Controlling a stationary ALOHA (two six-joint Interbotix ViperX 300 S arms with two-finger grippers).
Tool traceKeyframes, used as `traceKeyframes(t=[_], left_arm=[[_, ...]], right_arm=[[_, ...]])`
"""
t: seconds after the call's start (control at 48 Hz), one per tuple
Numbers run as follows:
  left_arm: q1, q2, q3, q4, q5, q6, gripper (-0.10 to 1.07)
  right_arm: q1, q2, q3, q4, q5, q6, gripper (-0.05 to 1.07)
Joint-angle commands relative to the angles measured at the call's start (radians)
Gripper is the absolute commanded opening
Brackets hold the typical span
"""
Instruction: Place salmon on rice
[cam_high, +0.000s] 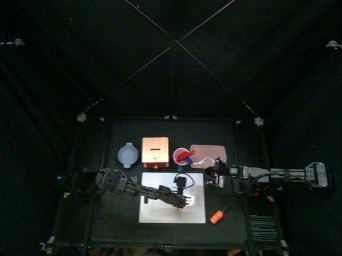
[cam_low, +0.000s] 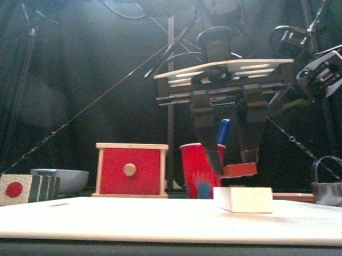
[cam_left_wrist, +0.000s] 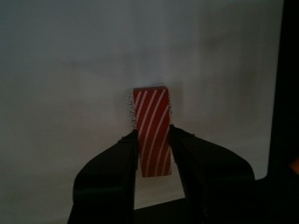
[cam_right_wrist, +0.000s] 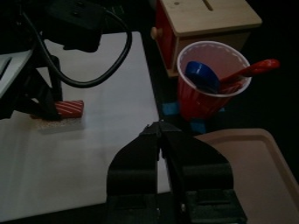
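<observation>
Notably, the salmon (cam_left_wrist: 153, 127) was found clamped between the jaws of the left gripper (cam_left_wrist: 155, 162) above the white board (cam_left_wrist: 70, 79), apart from the rice (cam_low: 243, 199), so a misjudged release could have dropped it beside the block, while the right gripper (cam_right_wrist: 160, 140) rested closed.

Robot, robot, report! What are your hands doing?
Left gripper shut on salmon. Right gripper shut, empty. Rice on white board, uncovered. Nothing in the way.

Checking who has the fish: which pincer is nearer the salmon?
Left. The left pincer is clamped on the salmon, holding it above the white mat. The right pincer is shut and empty, off beside the red cup.
</observation>
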Motion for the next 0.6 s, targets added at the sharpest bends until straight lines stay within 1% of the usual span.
traceKeyframes(t=[0.0, 0.312, 0.583], left_arm=[[0.003, -0.014, -0.035, -0.006, 0.0, -0.005, 0.65], [0.009, 0.009, -0.037, -0.017, -0.002, -0.006, 0.65], [0.011, 0.015, -0.021, -0.023, -0.002, 0.003, 0.65]], right_arm=[[-0.003, 0.002, -0.02, 0.002, -0.003, 0.0, 0.06], [-0.002, 0.002, -0.017, 0.0, -0.003, 0.0, 0.06], [-0.003, 0.002, -0.014, 0.002, -0.003, 0.0, 0.06]])
